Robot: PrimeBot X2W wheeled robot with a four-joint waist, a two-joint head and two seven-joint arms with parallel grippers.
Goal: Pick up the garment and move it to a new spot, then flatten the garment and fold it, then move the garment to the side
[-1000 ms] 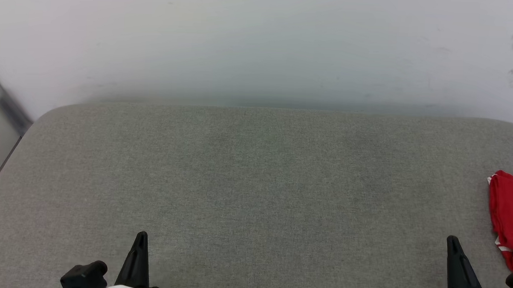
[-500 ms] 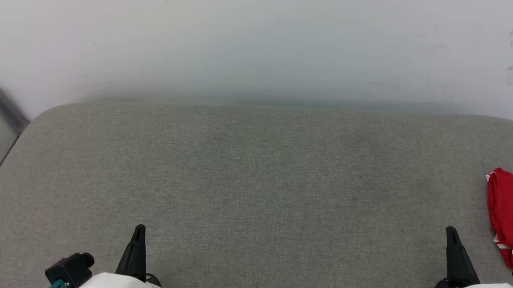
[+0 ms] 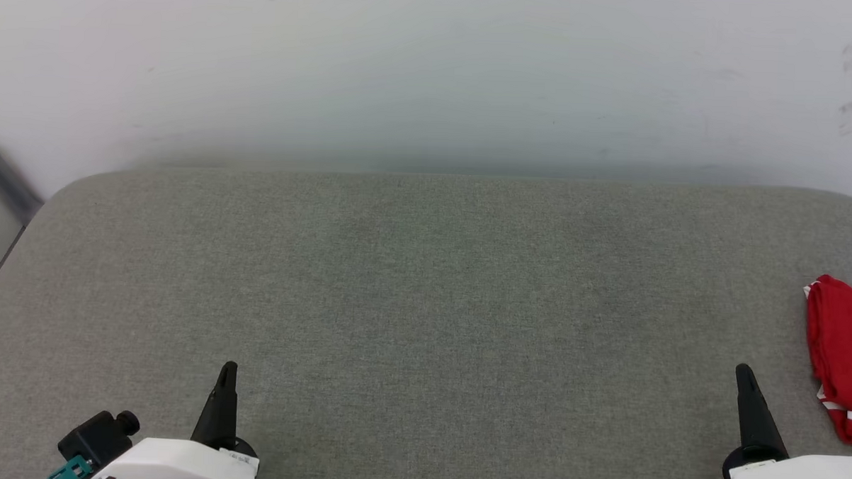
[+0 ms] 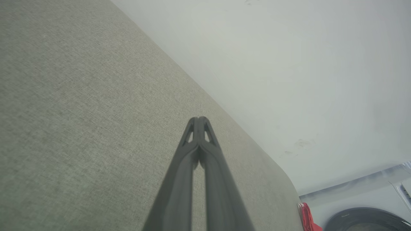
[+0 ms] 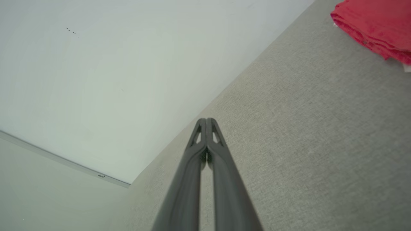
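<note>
Both the left claw [image 3: 228, 369] and right claw [image 3: 744, 370] are closed and empty over the bench [image 3: 424, 303] — the garment [image 3: 842, 346] lies folded at its right edge, so the task looks done.

The counter [image 3: 424, 296] is showing matt, coarse-woven grey cloth; the red garment [image 3: 844, 346] is looking like soft, matt cloth.
</note>
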